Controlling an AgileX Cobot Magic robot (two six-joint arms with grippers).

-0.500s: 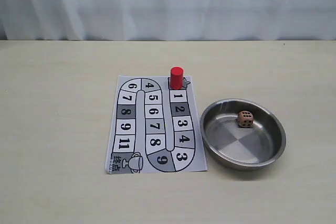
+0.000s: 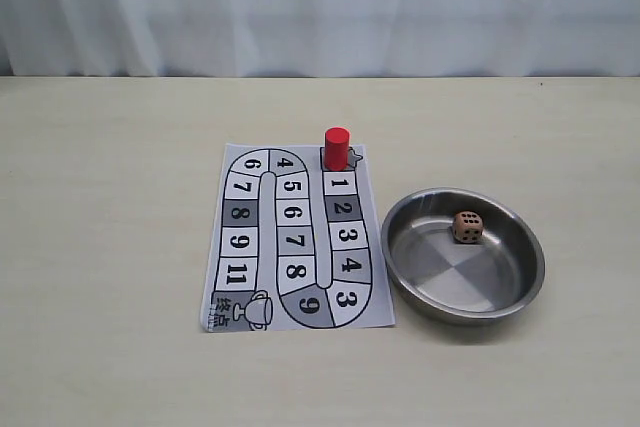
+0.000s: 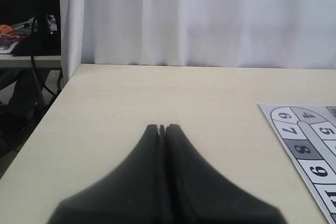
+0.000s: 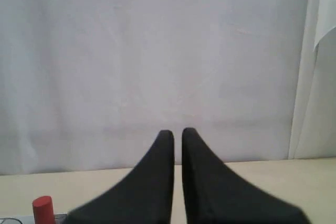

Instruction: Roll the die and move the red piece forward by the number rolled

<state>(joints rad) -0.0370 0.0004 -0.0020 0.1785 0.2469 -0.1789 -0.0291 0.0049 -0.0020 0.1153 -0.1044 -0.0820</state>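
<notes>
The red piece [image 2: 337, 147] stands upright on the start square at the far end of the paper game board [image 2: 262, 239], just before the square marked 1. The die [image 2: 466, 227] lies inside the steel bowl [image 2: 400, 209], near its far side, with six pips facing the camera. Neither arm shows in the exterior view. My left gripper [image 3: 162, 127] is shut and empty, high over bare table to the left of the board [image 3: 304, 140]. My right gripper [image 4: 178, 132] has only a thin slit between its fingers and holds nothing; the red piece [image 4: 43, 208] shows beside it.
The board lies flat at the table's middle, with the bowl right beside its right edge. A white curtain [image 2: 320, 7] closes off the back. The table's left edge [image 3: 47, 114] and clutter beyond it show in the left wrist view.
</notes>
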